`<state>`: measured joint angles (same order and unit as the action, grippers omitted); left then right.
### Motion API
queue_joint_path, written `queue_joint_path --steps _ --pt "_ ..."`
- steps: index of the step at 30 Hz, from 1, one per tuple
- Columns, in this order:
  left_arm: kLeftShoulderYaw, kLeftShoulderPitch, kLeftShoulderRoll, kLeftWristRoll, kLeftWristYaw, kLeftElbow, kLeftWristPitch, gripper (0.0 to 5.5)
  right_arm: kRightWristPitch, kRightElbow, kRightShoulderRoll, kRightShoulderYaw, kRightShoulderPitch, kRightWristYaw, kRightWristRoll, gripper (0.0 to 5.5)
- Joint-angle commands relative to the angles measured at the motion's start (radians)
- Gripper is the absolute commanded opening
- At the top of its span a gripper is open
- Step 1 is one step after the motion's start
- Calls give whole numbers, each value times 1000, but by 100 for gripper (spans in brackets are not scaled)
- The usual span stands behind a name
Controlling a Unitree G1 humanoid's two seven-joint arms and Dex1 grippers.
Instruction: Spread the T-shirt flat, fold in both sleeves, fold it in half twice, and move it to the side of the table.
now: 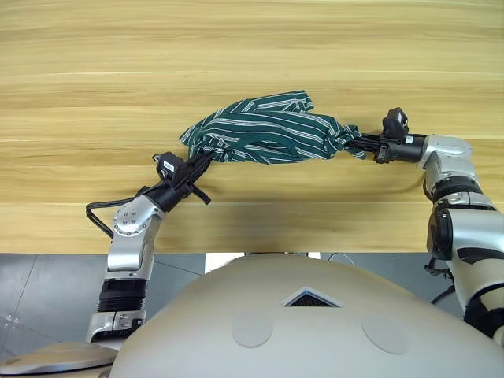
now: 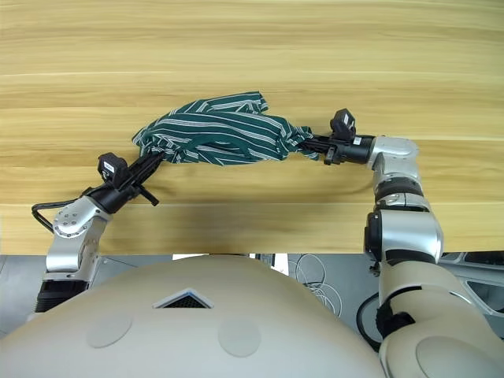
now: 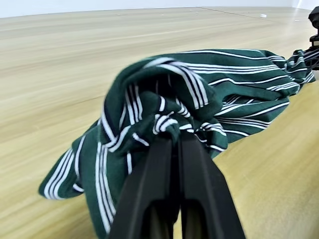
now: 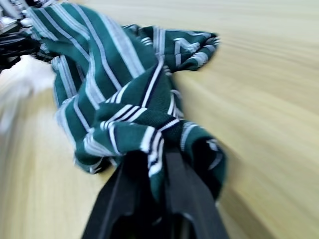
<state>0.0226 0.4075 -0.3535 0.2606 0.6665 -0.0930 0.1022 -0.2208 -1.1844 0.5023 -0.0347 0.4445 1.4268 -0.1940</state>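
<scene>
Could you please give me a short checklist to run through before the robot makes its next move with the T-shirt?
1. Left gripper shut on one end of the T-shirt: ok.
2. Right gripper shut on the opposite end: ok.
3. T-shirt spread flat: not ok; it is bunched and twisted between the two grippers.
4. Which parts of the garment are pinched: cannot tell, because the folds hide them.
5. T-shirt wholly over the table, away from its near edge: ok.
</scene>
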Motion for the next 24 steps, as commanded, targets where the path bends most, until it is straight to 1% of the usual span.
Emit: queue_joint_path --steps 1,7,10,12,14,17,19,22,24 --pt "-12 -6 -10 -18 -10 16 18 0 -11 -10 31 -37 48 -25 0 96" --pt "-22 -7 -9 -12 -13 30 28 0 2 -7 58 -108 68 -10 -26 208" --pt "-24 -6 -6 -17 -17 33 32 0 -11 -9 67 -121 65 -26 -16 264" --pt "-22 -6 -6 -19 -19 31 33 0 -80 2 75 -115 39 -68 12 301" --pt "-21 -4 -6 -20 -21 26 33 0 -225 33 82 -95 -6 -114 57 338" --pt "-20 4 -9 -19 -25 14 33 0 -470 156 104 -53 -132 -87 95 342" --pt "-21 8 -11 -18 -27 6 31 0 -567 265 136 -26 -228 -56 97 342" --pt "-21 13 -14 -17 -30 -5 28 0 -607 465 212 -11 -366 -46 79 342" --pt "-19 19 -12 -17 -33 -13 27 0 -627 597 240 -16 -422 -85 76 342"
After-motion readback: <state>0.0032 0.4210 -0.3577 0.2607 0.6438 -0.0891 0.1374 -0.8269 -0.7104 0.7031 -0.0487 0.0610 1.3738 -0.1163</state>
